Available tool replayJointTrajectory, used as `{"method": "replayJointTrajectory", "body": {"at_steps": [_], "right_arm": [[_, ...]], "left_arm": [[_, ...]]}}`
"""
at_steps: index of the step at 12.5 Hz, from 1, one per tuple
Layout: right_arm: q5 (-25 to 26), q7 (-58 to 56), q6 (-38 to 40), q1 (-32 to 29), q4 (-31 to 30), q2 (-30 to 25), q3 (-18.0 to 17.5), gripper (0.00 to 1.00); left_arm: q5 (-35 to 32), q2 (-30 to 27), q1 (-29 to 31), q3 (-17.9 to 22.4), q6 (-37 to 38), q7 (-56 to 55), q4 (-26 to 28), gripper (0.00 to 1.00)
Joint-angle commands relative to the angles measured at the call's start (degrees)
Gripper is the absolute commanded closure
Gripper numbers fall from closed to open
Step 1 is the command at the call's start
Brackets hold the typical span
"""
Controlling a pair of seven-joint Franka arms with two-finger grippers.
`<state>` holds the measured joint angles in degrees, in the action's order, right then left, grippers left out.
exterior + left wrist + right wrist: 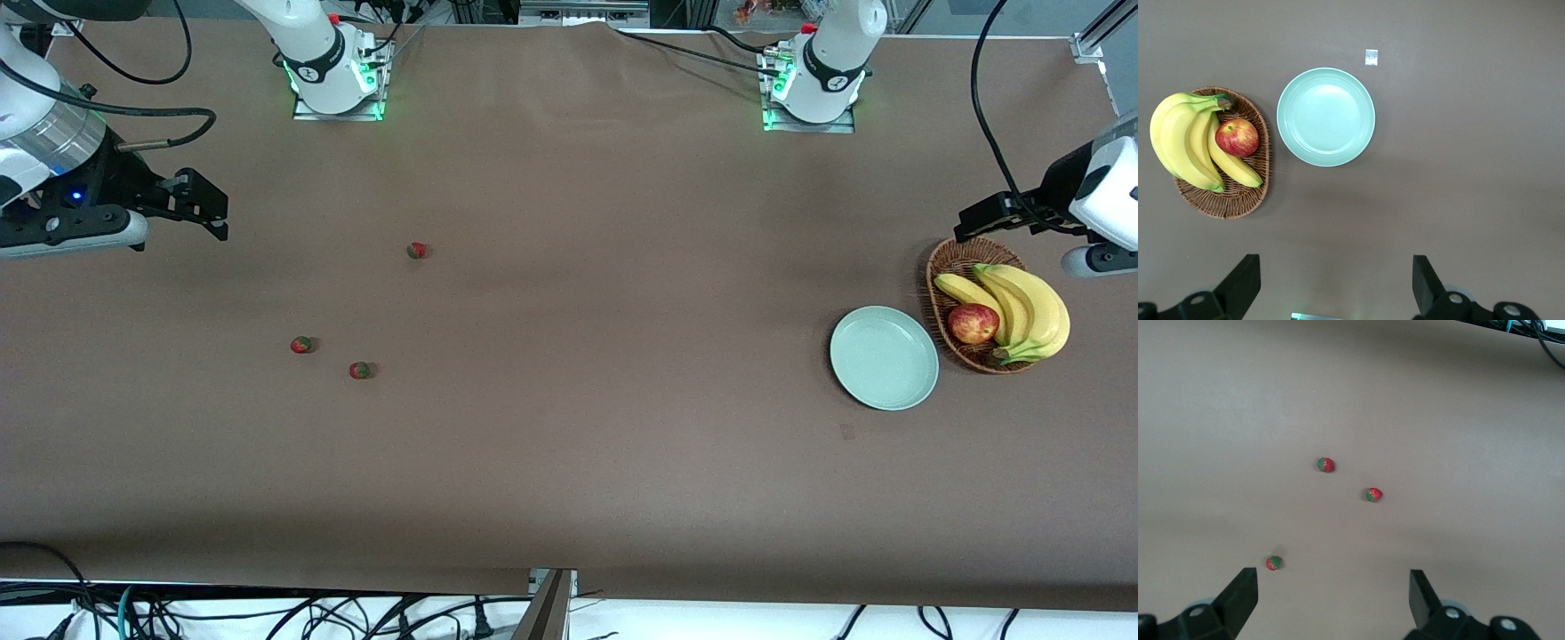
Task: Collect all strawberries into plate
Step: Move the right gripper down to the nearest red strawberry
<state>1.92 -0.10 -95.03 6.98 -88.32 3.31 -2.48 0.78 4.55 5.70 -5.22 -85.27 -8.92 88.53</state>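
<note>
Across the brown cloth-covered table (569,462) nothing of the task is done yet; both arms are hanging back at the table's two ends, so the opening step, reaching for a first berry, is the one I judge to be in hand.

Toward the left arm's end, the brown wicker basket (944,267) is holding yellow bananas (1031,307) and a red apple (973,323), and just beside it, slightly nearer the front camera, the round pale mint-green plate (884,357) is lying bare. The left gripper (978,216) is hovering over the basket's edge with its fingers spread wide and nothing between them.

Toward the right arm's end, the right gripper (203,206) is hanging over bare cloth, likewise wide apart and holding nothing. The three small red strawberries with green tops are sitting well apart from the plate: one (417,251) farthest from the front camera, one (301,344) nearer, and one (359,370) nearest of all, close to the second.

Being closest to the berries, the right arm is probably the one to go first: lowering over a single strawberry, straddling it and closing gently on so small a thing.

The left wrist view is showing a small pale scrap (1371,57) near the plate's rim (1326,162), only a faint mark from the front. The right wrist view is showing the berries alone, with no plate.
</note>
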Motion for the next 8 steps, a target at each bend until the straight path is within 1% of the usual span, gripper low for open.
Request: {"method": "replayJointTrajectory", "body": {"at_steps": [1,2,5,8], "right_arm": [[0.72,0.97,0.46,-0.03,-0.69,-0.49,-0.24,0.0],[0.81,0.46,0.37,-0.21,0.77,-0.07,-0.24,0.0],[0.9,1.07,0.37,-0.12,0.87,-0.06,-0.24,0.0],[0.37,1.15,0.45,-0.39,0.87,-0.06,-0.24,0.0]], "left_arm": [[-0.52,0.98,0.19,0.2,0.28,0.14,-1.17,0.0],[-0.52,1.07,0.19,0.21,0.28,0.22,-1.17,0.0],[-0.34,1.42,1.33,0.21,0.2,0.22,-1.35,0.0],[-0.43,1.95,0.55,-0.32,0.2,-0.04,-2.49,0.0]]}}
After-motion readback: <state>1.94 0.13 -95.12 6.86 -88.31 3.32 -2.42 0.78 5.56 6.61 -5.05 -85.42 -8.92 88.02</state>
